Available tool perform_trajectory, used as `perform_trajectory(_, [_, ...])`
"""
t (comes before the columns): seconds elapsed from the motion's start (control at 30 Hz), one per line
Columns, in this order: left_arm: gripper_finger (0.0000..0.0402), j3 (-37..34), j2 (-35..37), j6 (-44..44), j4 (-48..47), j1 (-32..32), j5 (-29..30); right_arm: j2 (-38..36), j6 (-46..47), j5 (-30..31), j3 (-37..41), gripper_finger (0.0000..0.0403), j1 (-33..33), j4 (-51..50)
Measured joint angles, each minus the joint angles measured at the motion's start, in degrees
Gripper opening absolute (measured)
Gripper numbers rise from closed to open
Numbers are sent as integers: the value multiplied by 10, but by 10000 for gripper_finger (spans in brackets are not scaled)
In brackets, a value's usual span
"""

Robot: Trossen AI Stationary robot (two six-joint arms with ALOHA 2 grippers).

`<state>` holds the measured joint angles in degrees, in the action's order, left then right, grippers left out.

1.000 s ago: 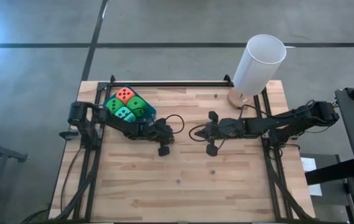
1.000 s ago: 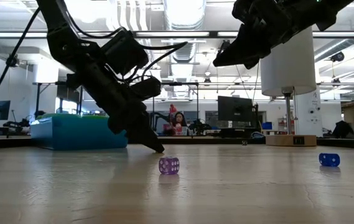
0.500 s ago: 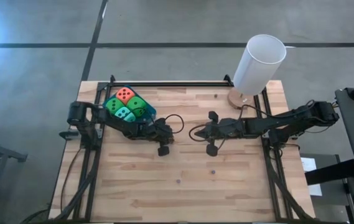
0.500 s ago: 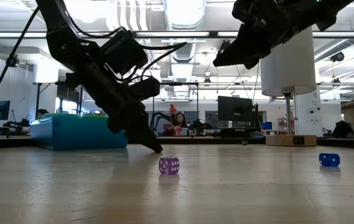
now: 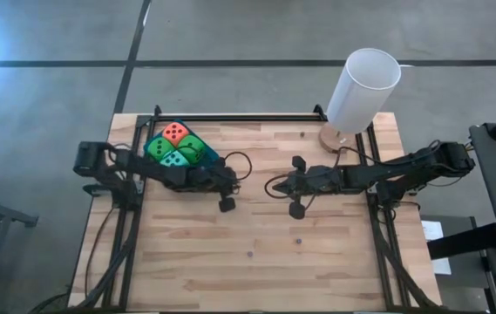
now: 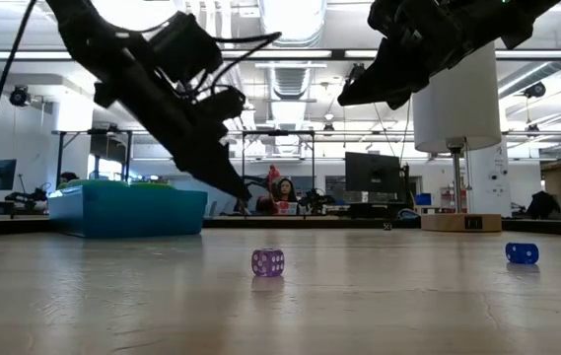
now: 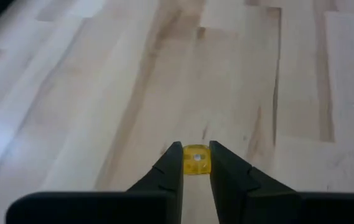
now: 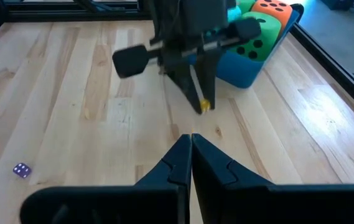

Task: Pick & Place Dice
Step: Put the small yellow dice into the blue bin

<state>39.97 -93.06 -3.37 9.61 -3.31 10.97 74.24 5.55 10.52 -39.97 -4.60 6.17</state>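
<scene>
Lifting off the wooden table (image 5: 256, 262), the left gripper (image 7: 195, 163) now pinches a small yellow die (image 7: 195, 160) between its fingertips; a second ago its tip sat on the boards. Left arm has drawn back toward the blue plastic tray (image 5: 207, 157) at far left, which holds four soft dice (image 5: 178, 146): orange-red, two green, teal. Judgement: pick done, carry to tray next. Small purple die (image 6: 267, 261) and small blue die (image 6: 522, 252) remain on the table. Right gripper (image 8: 191, 149) waits mid-table, fingers pressed together, empty.
</scene>
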Motion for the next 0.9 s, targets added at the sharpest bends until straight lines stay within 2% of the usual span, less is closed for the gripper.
perform_trajectory(0.3, [55,0,116,-69,-120,19,94,0,0,0,0,8,0,-4])
perform_trajectory(0.63, [55,1,237,-203,-273,61,246,0,3,0,0,8,0,-14])
perform_trajectory(0.8, [55,1,270,-278,-348,71,306,0,4,0,0,8,0,-14])
perform_trajectory(0.9, [55,0,278,-317,-379,71,320,0,4,0,0,8,0,-14])
